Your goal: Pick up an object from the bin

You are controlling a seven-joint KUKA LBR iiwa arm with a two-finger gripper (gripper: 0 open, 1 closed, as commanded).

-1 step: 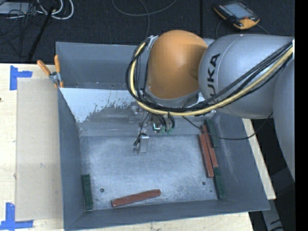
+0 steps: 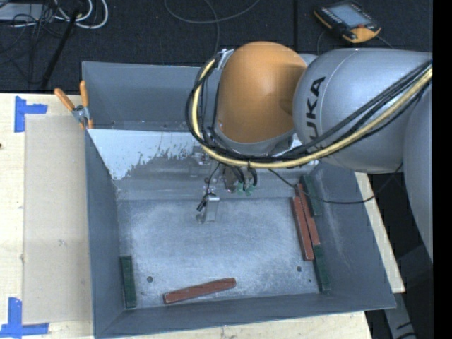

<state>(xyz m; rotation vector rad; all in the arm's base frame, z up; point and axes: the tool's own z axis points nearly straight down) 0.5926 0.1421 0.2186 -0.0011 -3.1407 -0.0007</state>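
Hand point(image 2: 207, 207), partly hidden under the orange cover point(image 2: 254, 90), hangs at twelve o'clock in the bin point(image 2: 247, 260); open or closed cannot be told.

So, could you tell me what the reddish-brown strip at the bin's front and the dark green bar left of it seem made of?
Reddish-brown strip: probably wood or plastic, matte; flat, even colour, no glints. Dark green bar: possibly foam or rubber, dull, no shine; uncertain.

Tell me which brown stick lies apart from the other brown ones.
The brown stick by the near wall, lying crosswise; the other brown sticks lie together along the right wall.
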